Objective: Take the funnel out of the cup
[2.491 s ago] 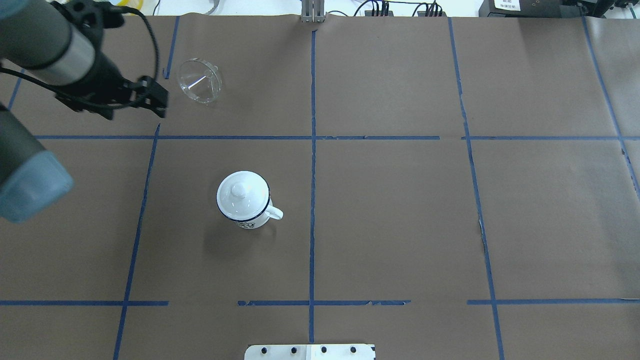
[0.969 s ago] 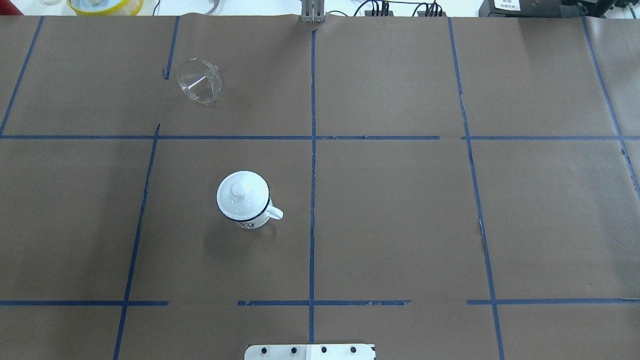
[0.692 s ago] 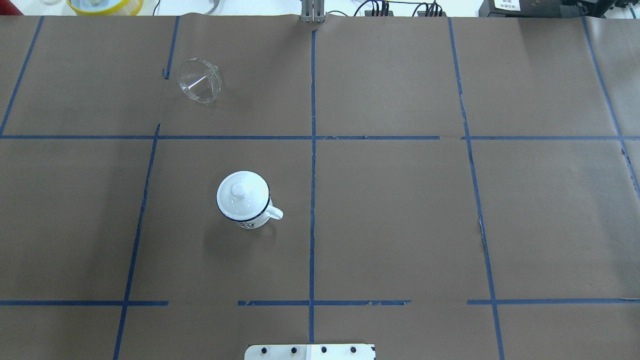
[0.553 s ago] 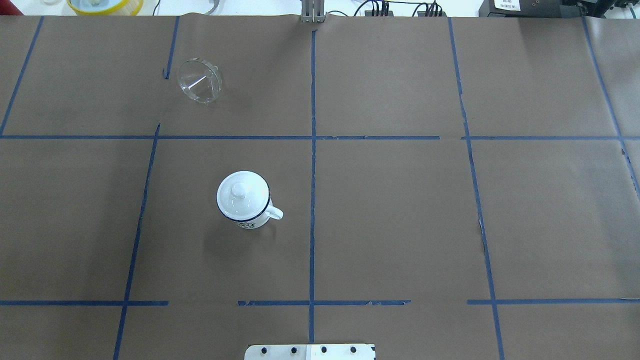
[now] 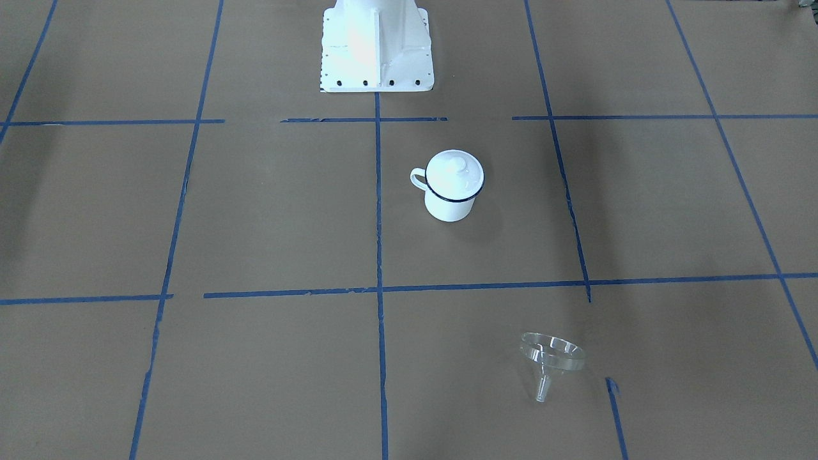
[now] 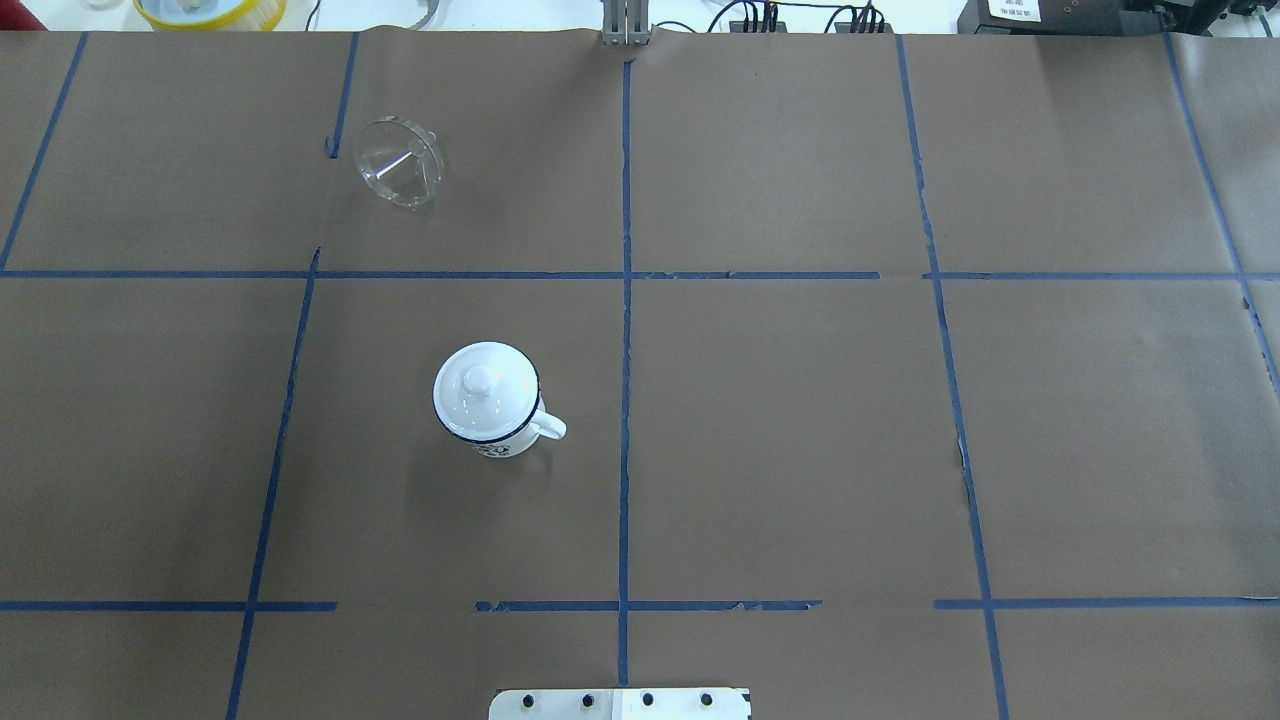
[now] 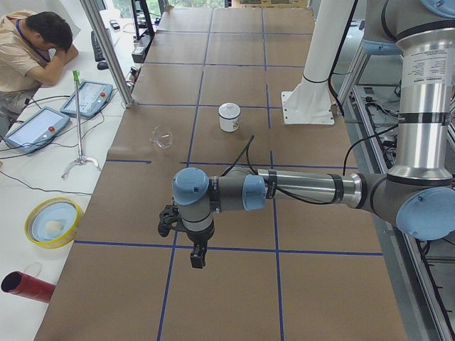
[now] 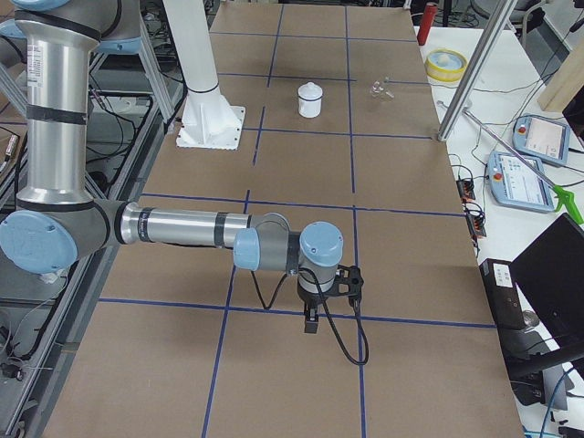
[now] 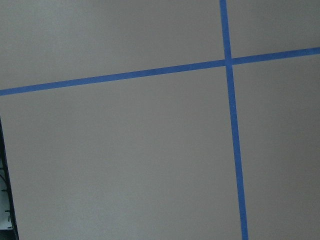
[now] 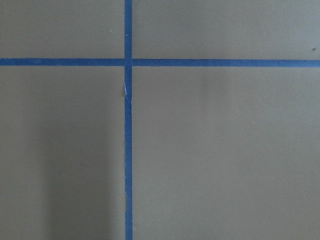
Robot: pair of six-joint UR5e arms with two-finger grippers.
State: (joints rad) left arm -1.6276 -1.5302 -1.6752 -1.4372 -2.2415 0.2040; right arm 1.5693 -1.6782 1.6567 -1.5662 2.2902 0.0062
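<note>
My left gripper [image 7: 197, 260] hangs high over the brown table [image 6: 800, 450], far off to the left side. I cannot tell if it is spread wide or pressed together. Next comes the funnel [image 6: 400, 160]. It is out of the cup [image 6: 500, 447] and lies tipped over on the table, well apart from the cup, on the side far from the robot. The cup stands upright with a white lid [image 6: 482, 385] sitting on top, so I cannot see inside it. Its handle points right. My right gripper [image 8: 311, 325] hangs over the table far off to the right, and I cannot tell its state either
</note>
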